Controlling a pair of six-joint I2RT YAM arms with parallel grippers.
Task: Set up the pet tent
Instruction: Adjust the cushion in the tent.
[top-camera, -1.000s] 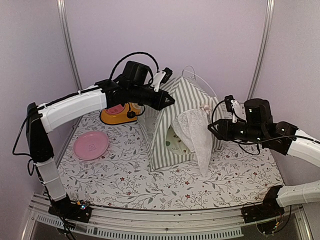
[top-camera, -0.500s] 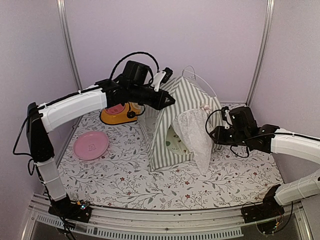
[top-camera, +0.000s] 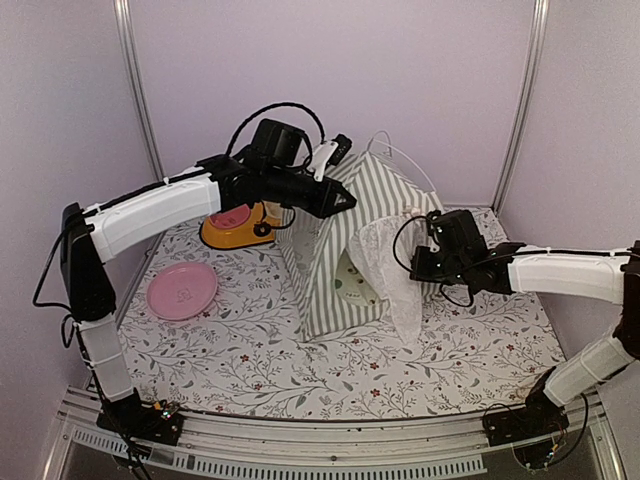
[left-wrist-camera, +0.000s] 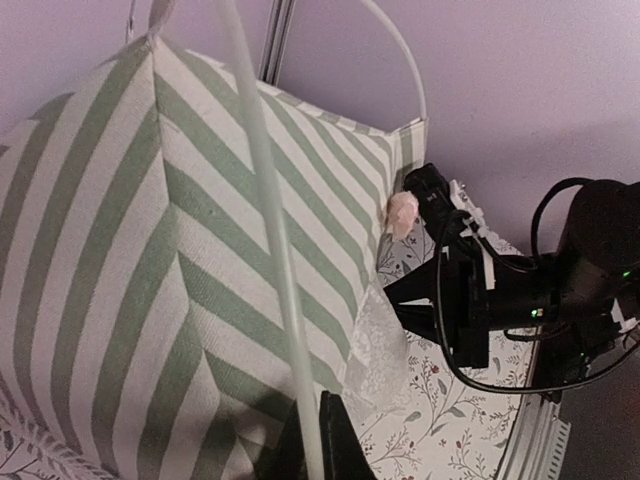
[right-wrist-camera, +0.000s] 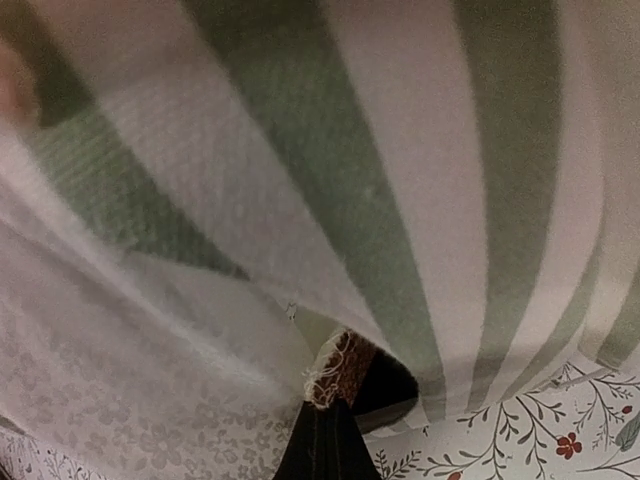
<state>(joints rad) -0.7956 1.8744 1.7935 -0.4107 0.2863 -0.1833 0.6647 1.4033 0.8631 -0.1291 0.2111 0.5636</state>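
Tent (top-camera: 330, 255) shaping in hand. Pole (left-wrist-camera: 270, 250) clamped by closed left gripper (left-wrist-camera: 320, 445) at peak. Front edge apparently just above closed right gripper (right-wrist-camera: 325, 430). Next: edge to be pulled outward, fabric tensioned.

The pet tent (right-wrist-camera: 420, 150) fabric just ahead of the right gripper (right-wrist-camera: 322, 425) is blurred, masking what, if anything, it pinches; the left gripper (left-wrist-camera: 318, 440) is cut off at the bottom edge.

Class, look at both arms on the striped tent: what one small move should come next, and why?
Probably the right gripper should draw the tent's front edge slightly outward, to its own right. It is shut just below that edge beside the lace curtain, while the left gripper pinches a pole at the peak, steadying the top.
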